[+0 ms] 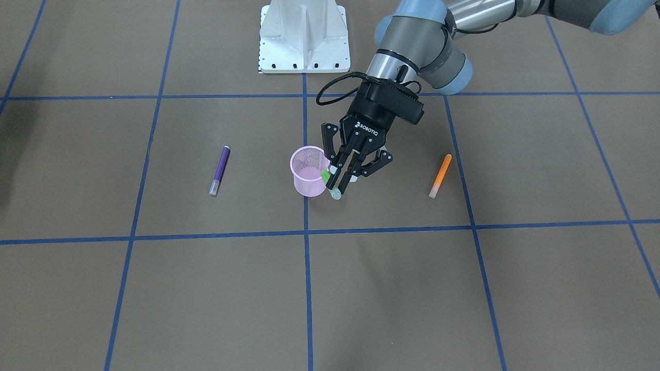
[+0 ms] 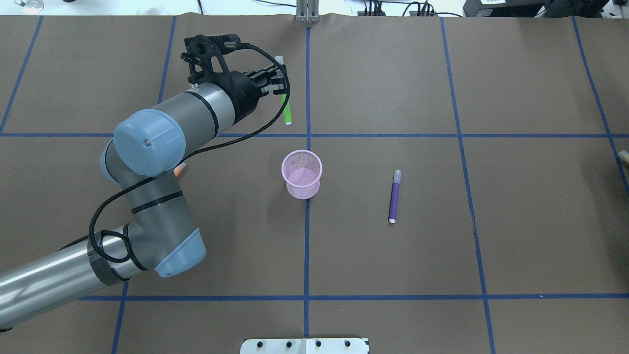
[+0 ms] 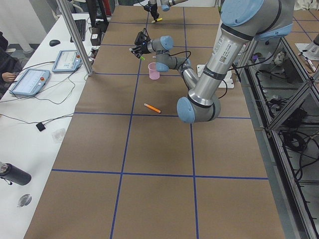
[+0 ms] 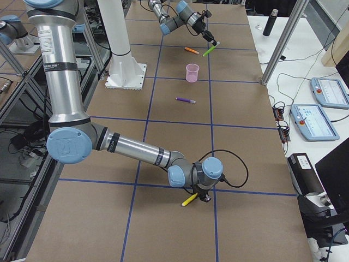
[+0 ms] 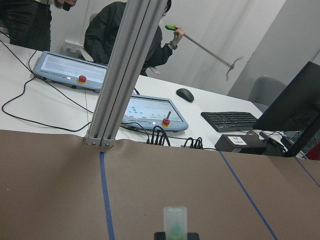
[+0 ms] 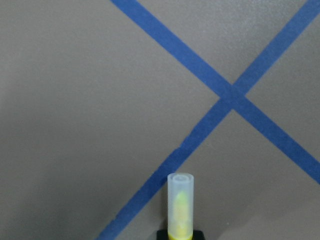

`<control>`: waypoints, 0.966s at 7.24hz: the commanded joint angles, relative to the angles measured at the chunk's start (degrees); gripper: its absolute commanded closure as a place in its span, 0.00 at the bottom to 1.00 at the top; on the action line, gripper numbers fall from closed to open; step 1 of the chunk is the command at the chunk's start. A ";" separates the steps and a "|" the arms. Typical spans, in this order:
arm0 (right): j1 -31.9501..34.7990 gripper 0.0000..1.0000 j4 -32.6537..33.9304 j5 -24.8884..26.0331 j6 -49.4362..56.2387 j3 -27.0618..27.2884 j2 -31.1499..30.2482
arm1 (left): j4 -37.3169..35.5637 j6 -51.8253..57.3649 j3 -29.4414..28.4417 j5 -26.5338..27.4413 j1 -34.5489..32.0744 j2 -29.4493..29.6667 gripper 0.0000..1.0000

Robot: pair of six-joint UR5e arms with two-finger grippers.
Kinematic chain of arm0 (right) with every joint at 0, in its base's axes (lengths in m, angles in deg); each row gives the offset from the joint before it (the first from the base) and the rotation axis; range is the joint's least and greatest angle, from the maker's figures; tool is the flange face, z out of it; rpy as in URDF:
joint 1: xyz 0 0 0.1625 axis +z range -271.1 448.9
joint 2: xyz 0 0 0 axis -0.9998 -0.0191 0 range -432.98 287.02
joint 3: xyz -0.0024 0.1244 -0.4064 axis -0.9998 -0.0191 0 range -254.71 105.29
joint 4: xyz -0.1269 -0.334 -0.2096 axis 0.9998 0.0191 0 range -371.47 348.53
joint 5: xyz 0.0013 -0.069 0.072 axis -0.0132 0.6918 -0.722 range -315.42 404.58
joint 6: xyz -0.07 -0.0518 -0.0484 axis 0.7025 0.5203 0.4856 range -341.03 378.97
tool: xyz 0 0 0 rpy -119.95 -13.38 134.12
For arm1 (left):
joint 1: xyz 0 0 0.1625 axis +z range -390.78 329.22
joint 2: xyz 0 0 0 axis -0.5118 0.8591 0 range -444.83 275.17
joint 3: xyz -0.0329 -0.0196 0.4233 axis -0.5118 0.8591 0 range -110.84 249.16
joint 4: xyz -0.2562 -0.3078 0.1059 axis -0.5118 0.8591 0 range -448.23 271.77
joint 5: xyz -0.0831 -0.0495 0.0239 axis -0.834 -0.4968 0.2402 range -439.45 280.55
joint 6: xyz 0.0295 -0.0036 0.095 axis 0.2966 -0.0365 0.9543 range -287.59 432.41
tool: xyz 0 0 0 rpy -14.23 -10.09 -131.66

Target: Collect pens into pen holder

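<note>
Brown paper-covered desk [image 1: 464, 288] with a blue tape grid [image 1: 306, 268], white robot base plate [image 1: 304, 38] at the robot side. Operators' bench past the far edge: aluminium post [image 5: 127, 75], two teach pendants [image 5: 152, 114], mouse [image 5: 185, 94], keyboard [image 5: 232, 121], monitor [image 5: 295, 117]. A person [image 5: 125, 35] in a dark jacket holds up a long reach tool.

Pen holder [image 1: 309, 172] stands upright on the centre tape line, with nothing visible inside it. Purple pen [image 1: 220, 170] lies flat on the robot's right of the holder and orange pen [image 1: 440, 176] flat on its left, both well apart from it.

Left claw [image 1: 337, 181] is clamped on the green pen [image 2: 286, 109], which is off the desk with its cap end pointing toward the operators. Front view puts the pen right against the holder's side, while overhead puts it beyond the holder, so the true gap is unclear.

Hard to see:
- **Orange pen:** overhead shows only a tip, the rest is behind the left arm [image 2: 157, 142].
- **Left wrist cam:** only the pale cap and a black sliver at the frame bottom.
- **Right claw [image 4: 202, 197]:** outside the overhead and front views. Its wrist cam shows a yellow pen [image 6: 180, 205] poking out of a black sliver close over the desk, so it reads as closed on that pen, fingers themselves cut off
</note>
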 commanded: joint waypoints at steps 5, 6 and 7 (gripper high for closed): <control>4.93 1.00 17.62 -4.51 -14.74 17.32 0.11 | -0.18 1.11 -0.70 3.54 7.44 -0.43 1.00; 4.93 1.00 17.62 -5.30 -17.74 18.73 -0.23 | -0.09 1.11 -0.62 3.99 7.90 -0.69 1.00; 4.93 1.00 17.62 -6.27 -22.73 19.35 -0.15 | -0.18 1.11 -0.70 4.95 9.03 -0.78 1.00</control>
